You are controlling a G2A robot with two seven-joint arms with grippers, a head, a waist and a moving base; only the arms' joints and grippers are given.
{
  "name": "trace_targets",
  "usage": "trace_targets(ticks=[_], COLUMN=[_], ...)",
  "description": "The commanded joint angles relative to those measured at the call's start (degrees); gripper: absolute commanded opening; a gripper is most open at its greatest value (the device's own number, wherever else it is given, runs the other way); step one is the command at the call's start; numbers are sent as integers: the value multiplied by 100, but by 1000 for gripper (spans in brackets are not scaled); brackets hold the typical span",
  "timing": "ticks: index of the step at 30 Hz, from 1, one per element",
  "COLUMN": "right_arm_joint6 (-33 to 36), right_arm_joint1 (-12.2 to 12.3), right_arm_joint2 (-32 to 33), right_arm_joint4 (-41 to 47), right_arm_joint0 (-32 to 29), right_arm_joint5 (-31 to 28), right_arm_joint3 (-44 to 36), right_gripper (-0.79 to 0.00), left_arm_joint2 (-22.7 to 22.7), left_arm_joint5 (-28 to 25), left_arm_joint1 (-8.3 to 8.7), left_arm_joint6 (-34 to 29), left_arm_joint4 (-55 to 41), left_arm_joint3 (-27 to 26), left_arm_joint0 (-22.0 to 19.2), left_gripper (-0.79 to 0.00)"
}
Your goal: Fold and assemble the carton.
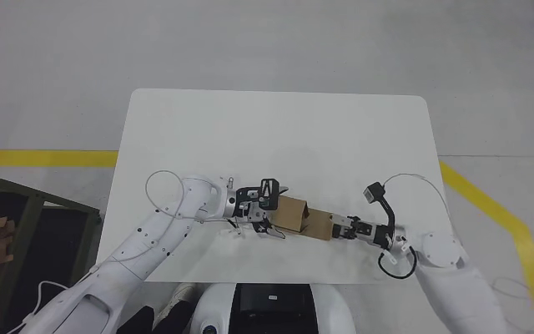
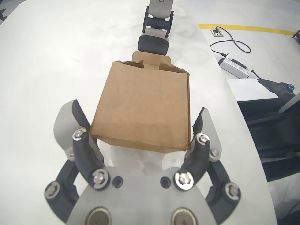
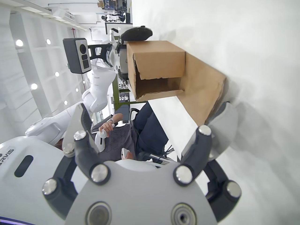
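Observation:
A brown carton (image 1: 296, 217) is held on its side above the white table, near the front edge. My left gripper (image 1: 271, 213) straddles one end of the carton (image 2: 145, 108), with a pad against each side wall, fully open. The other end of the carton (image 3: 159, 57) is open: one flap hangs partly into the mouth and a long flap (image 3: 204, 90) sticks out above the table. My right gripper (image 3: 152, 111) is open at that end, one fingertip (image 3: 223, 115) resting at the long flap's edge. That gripper's dark fingertip (image 2: 153, 44) touches the flap's tab.
The table's front edge runs close beside the carton (image 2: 234, 108). A power adapter (image 2: 236, 65) with its cable lies on the floor beyond that edge. A dark green cart (image 1: 33, 225) stands left of the table. The far half of the tabletop is bare.

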Motion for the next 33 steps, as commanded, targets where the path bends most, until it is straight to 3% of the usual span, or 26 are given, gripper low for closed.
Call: trace_targets(ticks=[1, 33], right_arm_joint6=[-7, 13], right_arm_joint1=[-8, -152], right_arm_joint2=[-20, -574], right_arm_joint4=[121, 865], right_arm_joint0=[-17, 170], right_arm_joint5=[-47, -50], right_arm_joint3=[7, 265], right_gripper=[0, 0], left_arm_joint2=[-3, -40], left_arm_joint5=[-1, -1], left_arm_joint1=[-1, 32], left_arm_joint6=[-16, -148], left_arm_joint4=[-9, -107], left_arm_joint3=[-5, -26], left_arm_joint0=[2, 43], left_gripper=[0, 0])
